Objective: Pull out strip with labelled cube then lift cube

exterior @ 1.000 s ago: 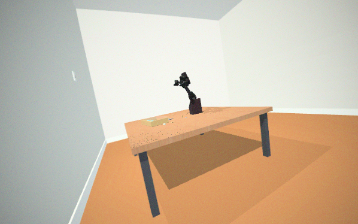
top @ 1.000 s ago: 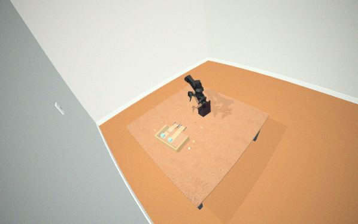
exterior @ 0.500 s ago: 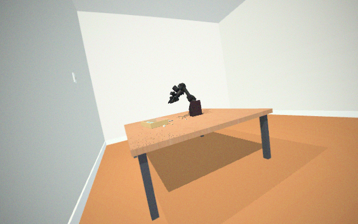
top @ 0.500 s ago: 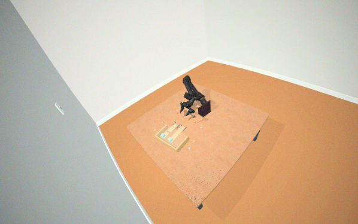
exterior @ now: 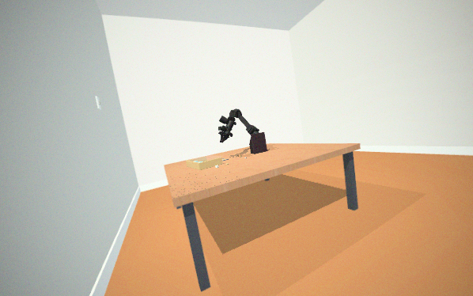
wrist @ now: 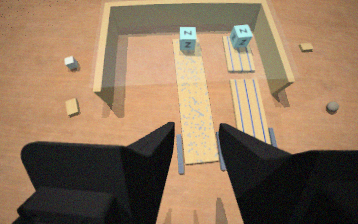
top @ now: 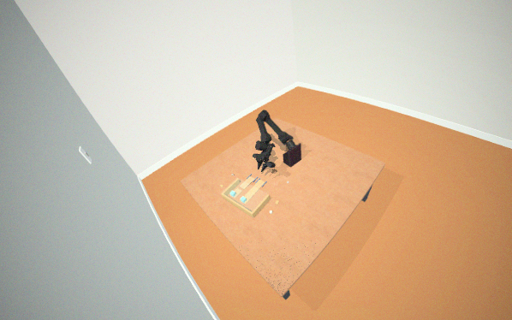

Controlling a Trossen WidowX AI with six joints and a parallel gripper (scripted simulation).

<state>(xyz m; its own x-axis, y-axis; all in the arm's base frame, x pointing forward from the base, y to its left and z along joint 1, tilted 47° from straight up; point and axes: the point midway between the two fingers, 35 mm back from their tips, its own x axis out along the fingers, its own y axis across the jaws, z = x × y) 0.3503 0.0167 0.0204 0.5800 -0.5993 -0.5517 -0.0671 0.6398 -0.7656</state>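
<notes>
A small white cube [top: 270,211] [exterior: 217,166] [wrist: 71,63] and a tan block [top: 276,202] [wrist: 72,107] lie outside the tray's side. Beyond the opposite side are a grey ball [wrist: 332,107] and another tan block [wrist: 306,47].
</notes>
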